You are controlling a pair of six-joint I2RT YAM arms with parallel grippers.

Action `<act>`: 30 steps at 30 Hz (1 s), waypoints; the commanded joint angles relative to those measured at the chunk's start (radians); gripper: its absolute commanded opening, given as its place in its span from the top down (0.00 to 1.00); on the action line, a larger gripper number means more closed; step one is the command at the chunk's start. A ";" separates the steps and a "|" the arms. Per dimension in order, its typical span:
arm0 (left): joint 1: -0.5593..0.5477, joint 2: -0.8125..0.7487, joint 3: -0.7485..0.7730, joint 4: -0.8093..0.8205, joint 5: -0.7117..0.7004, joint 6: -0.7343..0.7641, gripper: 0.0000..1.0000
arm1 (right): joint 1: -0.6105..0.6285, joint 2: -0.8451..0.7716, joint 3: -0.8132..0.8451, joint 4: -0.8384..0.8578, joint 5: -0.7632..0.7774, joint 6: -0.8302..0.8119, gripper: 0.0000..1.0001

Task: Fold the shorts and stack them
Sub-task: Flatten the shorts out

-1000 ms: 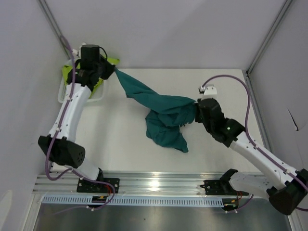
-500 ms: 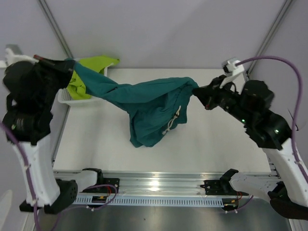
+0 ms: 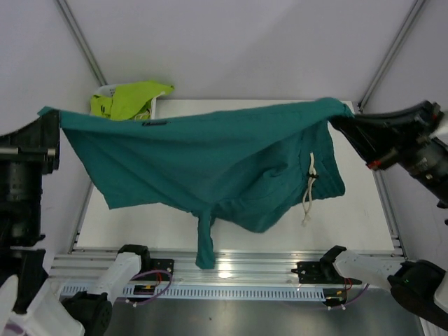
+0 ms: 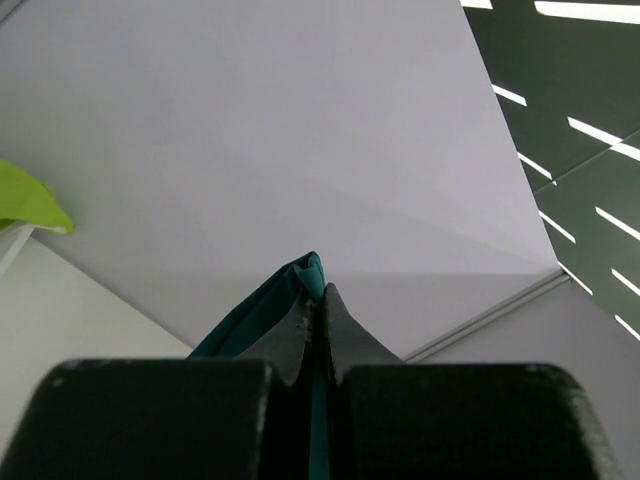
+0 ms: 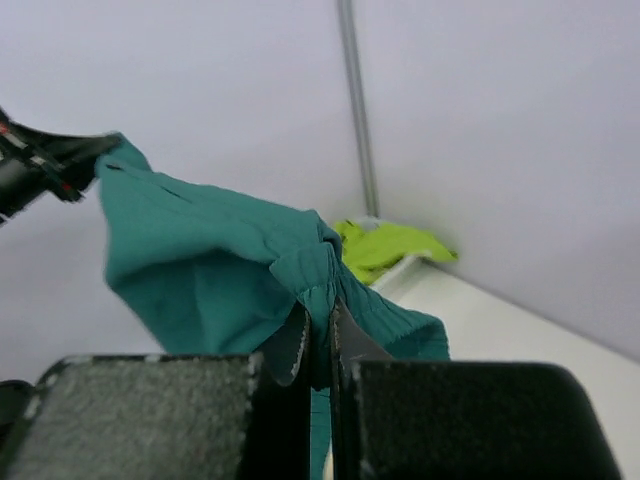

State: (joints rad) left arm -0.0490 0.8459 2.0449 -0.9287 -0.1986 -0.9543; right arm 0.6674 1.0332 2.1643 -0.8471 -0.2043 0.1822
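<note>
The dark teal shorts (image 3: 203, 157) hang spread wide in the air above the table, with one leg drooping toward the front rail. Their pale drawstring (image 3: 309, 189) dangles on the right side. My left gripper (image 3: 50, 120) is shut on the left corner of the teal shorts (image 4: 258, 312), and the fabric pokes up between the fingertips (image 4: 320, 295). My right gripper (image 3: 337, 120) is shut on the right waistband corner (image 5: 320, 315). The lime shorts (image 3: 129, 98) lie bunched in the basket at the back left, also seen as lime shorts (image 5: 390, 245).
The white mesh basket (image 3: 105, 89) stands in the back left corner of the white table (image 3: 364, 217). A metal rail (image 3: 231, 266) runs along the front edge with both arm bases on it. Grey walls and frame posts close in the sides.
Both arms have risen and pulled far apart. The teal shorts went from a slack bunch in the air to a sheet stretched between the two grippers.
</note>
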 commanded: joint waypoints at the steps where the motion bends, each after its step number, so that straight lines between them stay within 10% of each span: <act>1: 0.011 0.220 0.050 0.021 0.030 -0.009 1.00 | -0.015 0.284 0.163 -0.143 0.153 -0.003 1.00; 12: 0.011 0.364 0.144 0.016 0.082 0.006 1.00 | -0.325 0.340 0.111 0.092 -0.343 0.120 1.00; 30: 0.011 0.007 0.046 0.019 0.057 -0.021 1.00 | -0.327 0.014 0.018 0.039 -0.411 0.232 1.00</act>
State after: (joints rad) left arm -0.0471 0.8288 2.0983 -0.9226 -0.1318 -0.9688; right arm 0.3428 1.0218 2.1799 -0.8124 -0.5930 0.3717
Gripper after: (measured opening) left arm 0.005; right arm 0.036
